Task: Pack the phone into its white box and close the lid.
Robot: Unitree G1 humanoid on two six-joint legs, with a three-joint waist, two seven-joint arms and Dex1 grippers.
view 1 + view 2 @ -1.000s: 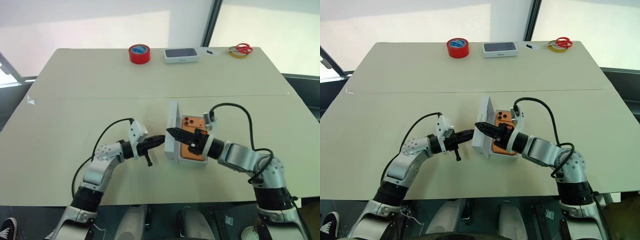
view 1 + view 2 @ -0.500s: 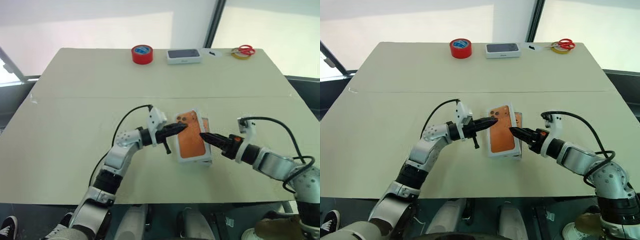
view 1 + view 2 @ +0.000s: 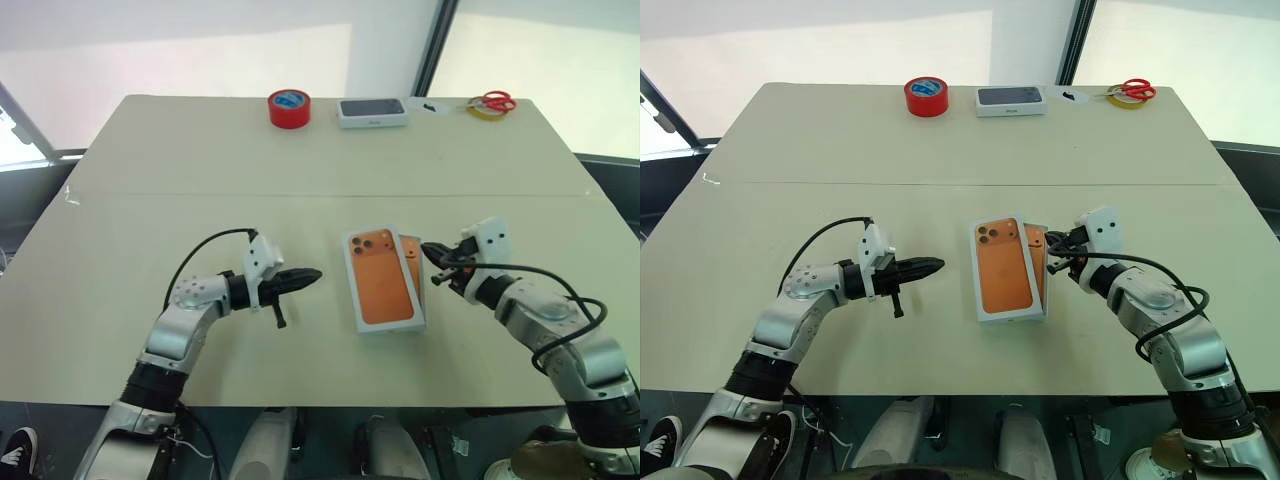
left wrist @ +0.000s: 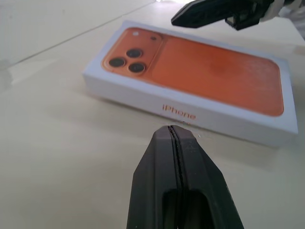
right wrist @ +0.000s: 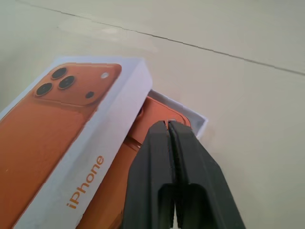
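Left pincer (image 3: pixel 312 273) closed with fingers pressed together, holding nothing, pointing level toward the lid (image 3: pixel 379 277) from a short way off on the left; probably kept there to be ready for a push on the lid's left edge. Lid lying picture side up near the middle of the surface (image 3: pixel 150 230), but shifted to the left and turned a little, so not seated: a strip of the phone (image 3: pixel 411 256) and the far right corner of the box (image 5: pixel 202 122) can be seen along its right side. Phone already inside the box, back side up; lid resting partly on it and seeming a little tilted, judged from the right wrist view. Right pincer (image 3: pixel 432 252) also closed and empty, tip close to the open right edge near the far corner, contact not possible to tell; placed well for bracing the box or nudging the lid. Remaining step, by judgement: sliding the lid to the right until square with the box, then pressing down. Risk of the lid catching on the box wall if pushed while crooked.
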